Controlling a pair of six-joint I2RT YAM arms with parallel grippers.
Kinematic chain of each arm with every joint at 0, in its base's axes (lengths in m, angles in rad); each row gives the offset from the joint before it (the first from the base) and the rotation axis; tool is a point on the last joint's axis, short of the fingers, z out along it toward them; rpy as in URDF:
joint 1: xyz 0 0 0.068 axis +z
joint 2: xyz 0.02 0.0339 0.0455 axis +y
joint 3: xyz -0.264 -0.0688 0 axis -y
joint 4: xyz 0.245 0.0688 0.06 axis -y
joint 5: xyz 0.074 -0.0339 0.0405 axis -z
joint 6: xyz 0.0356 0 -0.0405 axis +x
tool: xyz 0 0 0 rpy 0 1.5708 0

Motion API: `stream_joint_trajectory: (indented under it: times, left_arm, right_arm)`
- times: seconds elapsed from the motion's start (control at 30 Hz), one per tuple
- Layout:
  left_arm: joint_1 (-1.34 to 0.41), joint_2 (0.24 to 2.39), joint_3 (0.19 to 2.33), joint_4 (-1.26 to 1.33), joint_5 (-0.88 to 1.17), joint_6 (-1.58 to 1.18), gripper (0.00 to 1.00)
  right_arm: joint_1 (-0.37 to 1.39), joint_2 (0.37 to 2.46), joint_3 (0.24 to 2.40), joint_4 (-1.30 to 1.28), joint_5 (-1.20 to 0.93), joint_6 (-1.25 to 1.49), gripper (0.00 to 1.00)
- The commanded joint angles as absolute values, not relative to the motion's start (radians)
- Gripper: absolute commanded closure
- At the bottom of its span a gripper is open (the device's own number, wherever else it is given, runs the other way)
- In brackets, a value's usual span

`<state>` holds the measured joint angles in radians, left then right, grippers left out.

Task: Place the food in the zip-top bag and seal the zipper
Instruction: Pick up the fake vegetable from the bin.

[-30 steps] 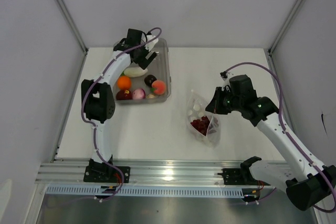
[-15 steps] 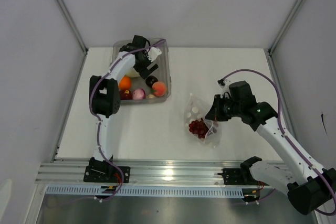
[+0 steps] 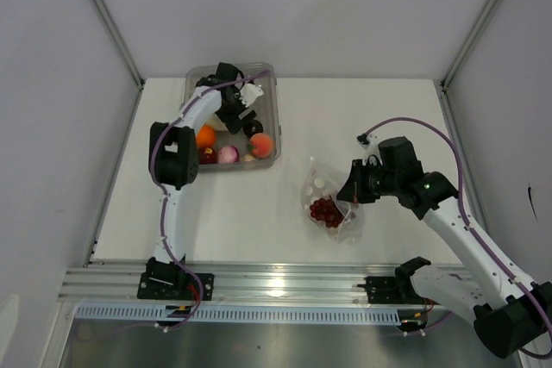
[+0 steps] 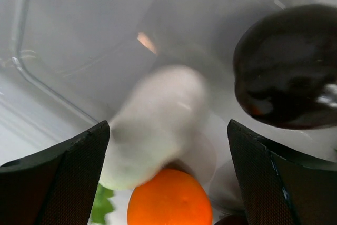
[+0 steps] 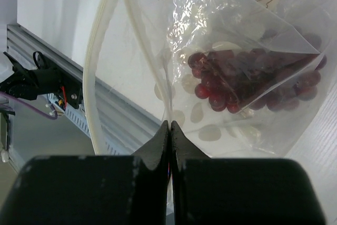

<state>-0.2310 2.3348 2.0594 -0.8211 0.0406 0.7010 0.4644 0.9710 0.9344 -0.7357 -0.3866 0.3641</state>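
**A:** Which piece in the clear rigid plastic bin [image 3: 276, 127] is the left arm lined up on?

**B:** The white oblong toy piece [image 4: 158, 125]. It lies right between the left fingers [image 4: 63, 183], which are spread wide and touch nothing I can see. Its long axis runs slantwise across the gap, not square to it, so I judge a close would catch it somewhat cornerwise.

**A:** Anything crowding it?

**B:** The round orange toy fruit [image 4: 168, 198] sits against its lower end in the wrist view, and a dark glossy round piece [image 4: 287, 72] lies just beside it, toward the right-hand finger.

**A:** And the bag?

**B:** The clear floppy zip-top bag [image 3: 332, 204] lies on the white table [image 3: 216, 213], to the right of the bin and nearer the arm bases, with the dark red grape bunch [image 5: 237, 77] inside. The right fingers [image 5: 158, 146] are clamped on its plastic near the mouth. For anything in the bin, the left arm is plainly the nearer one.
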Motion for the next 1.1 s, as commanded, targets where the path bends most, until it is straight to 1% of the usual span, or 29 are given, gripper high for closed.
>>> stream_joint_trajectory:
  times: [0.0,0.23,0.3,0.4,0.43,0.53,0.6,0.67,0.8,0.87,0.9,1.0,1.07]
  left_arm:
    - [-0.206,2.365,2.101,-0.842,0.072,0.733,0.07]
    - [-0.196,2.414,2.143,-0.816,0.034,0.745,0.07]
    - [-0.193,2.413,2.135,-0.815,0.043,0.742,0.09]
    - [-0.193,2.413,2.135,-0.815,0.032,0.739,0.14]
    - [-0.193,2.410,2.134,-0.813,0.032,0.735,0.19]
    - [-0.193,2.402,2.117,-0.802,0.035,0.729,0.28]
    - [-0.193,2.401,2.115,-0.805,0.032,0.730,0.30]
    - [-0.193,2.392,2.099,-0.784,0.014,0.723,0.35]
    - [-0.193,2.381,2.092,-0.769,0.005,0.692,0.49]
    - [-0.193,2.376,2.094,-0.747,-0.057,0.675,0.55]
    - [-0.193,2.370,2.095,-0.733,-0.080,0.657,0.62]
    - [-0.195,2.343,2.098,-0.686,-0.139,0.621,0.72]
    - [-0.196,2.318,2.097,-0.667,-0.155,0.585,0.73]
  right_arm:
    - [0.468,0.965,0.930,-0.723,-0.433,0.350,1.00]
    - [0.511,0.991,0.908,-0.701,-0.411,0.354,1.00]
    - [0.520,1.002,0.911,-0.698,-0.405,0.354,1.00]
    - [0.522,1.012,0.919,-0.692,-0.399,0.351,1.00]
    - [0.520,1.014,0.923,-0.693,-0.397,0.353,1.00]
    - [0.514,1.015,0.925,-0.692,-0.397,0.354,1.00]
    - [0.511,1.014,0.923,-0.695,-0.397,0.354,1.00]
    - [0.506,1.012,0.919,-0.693,-0.397,0.356,1.00]
    - [0.502,1.014,0.911,-0.686,-0.405,0.368,1.00]
    - [0.500,1.020,0.913,-0.677,-0.417,0.382,1.00]
    - [0.500,1.022,0.916,-0.672,-0.423,0.388,1.00]
    - [0.502,1.019,0.917,-0.663,-0.425,0.403,1.00]
    - [0.500,1.022,0.920,-0.660,-0.416,0.413,1.00]
